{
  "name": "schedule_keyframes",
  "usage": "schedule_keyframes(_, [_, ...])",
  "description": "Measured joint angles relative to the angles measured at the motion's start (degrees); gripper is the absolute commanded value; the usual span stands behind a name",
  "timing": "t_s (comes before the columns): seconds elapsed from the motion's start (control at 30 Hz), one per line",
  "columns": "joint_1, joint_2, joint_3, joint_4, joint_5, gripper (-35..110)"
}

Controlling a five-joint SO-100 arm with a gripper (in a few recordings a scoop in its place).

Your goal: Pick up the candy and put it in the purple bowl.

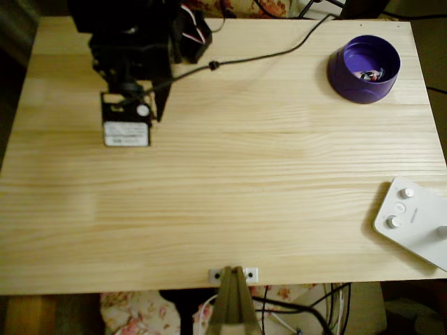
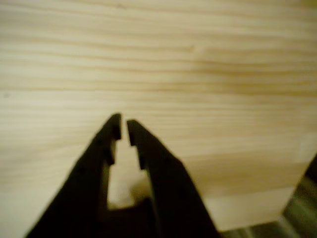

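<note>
Candy (image 1: 368,75) sits inside purple bowl (image 1: 363,68), at 2 o'clock on the counter (image 1: 230,195) in overhead view. Arm at 11 o'clock, well apart. In wrist view, pincer (image 2: 124,128) nearly closed, empty, over bare wood.

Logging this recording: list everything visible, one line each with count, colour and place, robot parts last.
candy: one strip, pinkish with black and white bits, lying inside the purple bowl.
purple bowl: one, purple, upper right of the table in the overhead view.
white device: one, white with round knobs, right table edge, partly cut off.
table: one, light wood, under everything.
cable: one, black, running across the table's upper part.
arm: one, black, upper left in the overhead view.
gripper: one, black, fingertips nearly together over bare wood, holding nothing.
</note>
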Motion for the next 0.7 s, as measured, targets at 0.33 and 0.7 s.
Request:
schedule_keyframes(0.33, [1.49, 15.82, 10.55, 0.70, 5.89, 0])
schedule_keyframes(0.7, [1.58, 28.83, 19.34, 4.13, 6.59, -1])
